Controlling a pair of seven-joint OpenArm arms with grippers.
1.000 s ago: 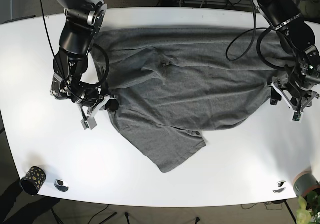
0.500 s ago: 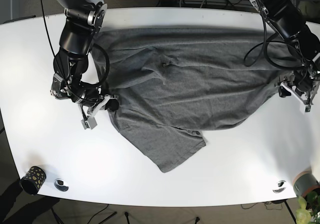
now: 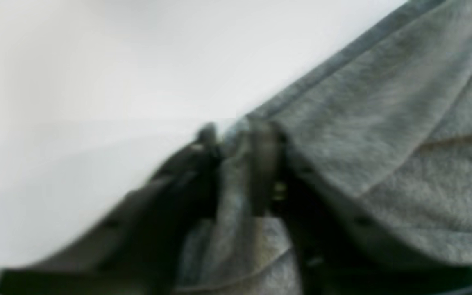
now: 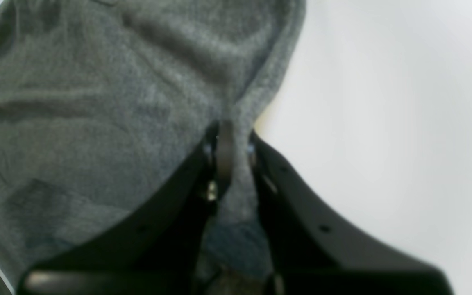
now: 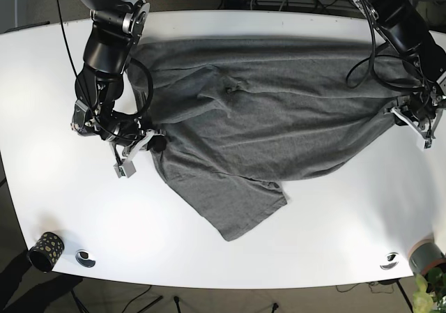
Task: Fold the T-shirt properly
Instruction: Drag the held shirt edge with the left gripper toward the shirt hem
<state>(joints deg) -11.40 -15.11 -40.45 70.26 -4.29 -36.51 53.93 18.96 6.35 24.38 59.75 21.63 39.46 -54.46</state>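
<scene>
The T-shirt (image 5: 258,132) lay spread on the table (image 5: 56,90) between both hands, the right hand clamped on one edge, the left hand (image 3: 240,135) still closing on the opposite edge.

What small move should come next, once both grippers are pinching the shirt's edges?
Probably lift both ends slightly and draw them apart. The left gripper is still closing, the right gripper already shut, each on a hem of the T-shirt, which lies wrinkled, one corner trailing toward the table's front.
</scene>
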